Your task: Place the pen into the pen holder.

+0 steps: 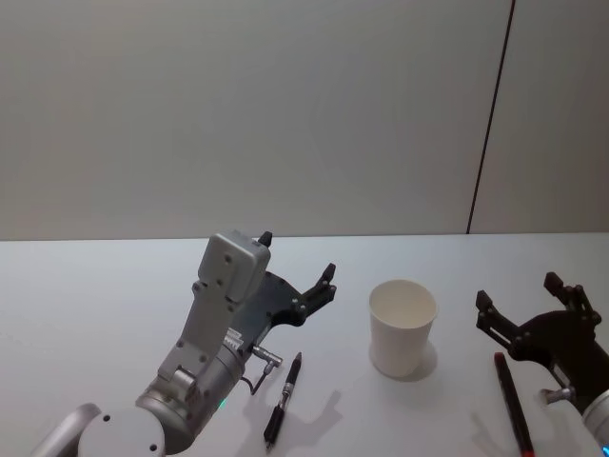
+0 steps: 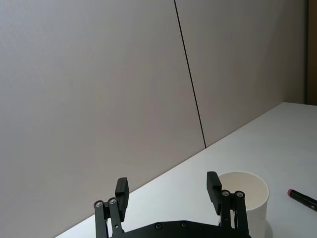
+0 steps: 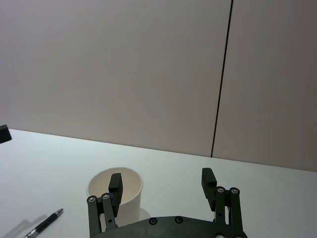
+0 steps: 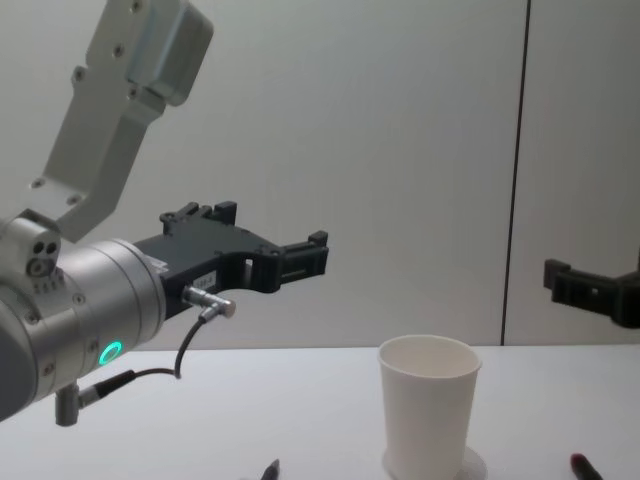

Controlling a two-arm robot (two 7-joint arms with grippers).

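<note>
The jaws of the left gripper (image 1: 297, 255) are shown spread wide with nothing between them, raised above the table (image 1: 95, 305) and left of the pen holder (image 1: 402, 327). The jaws of the right gripper (image 1: 519, 290) are likewise spread and empty, on the holder's other side. The fingers (image 2: 121, 193) are seen as flat black blocks on pinned black linkages, matte and hard-edged; the left arm behind them is cased in smooth grey metal. Between the two grippers the pen holder stands upright on the table: a plain white paper cup, tapered toward its base, with a rolled rim and dull sides, and nothing is seen in the part of its interior that shows. A black pen (image 1: 284, 400), slim and glossy with a metal tip, lies flat near the left arm, apart from the cup. A second, red-tipped pen (image 1: 511, 400) with a dark barrel lies flat near the right gripper. Which pen is meant cannot be told. The task is judged not yet begun: grasping, lifting and insertion are all left. The table is smooth and pale; the wall (image 1: 285, 114) is plain grey, divided by one dark seam.
</note>
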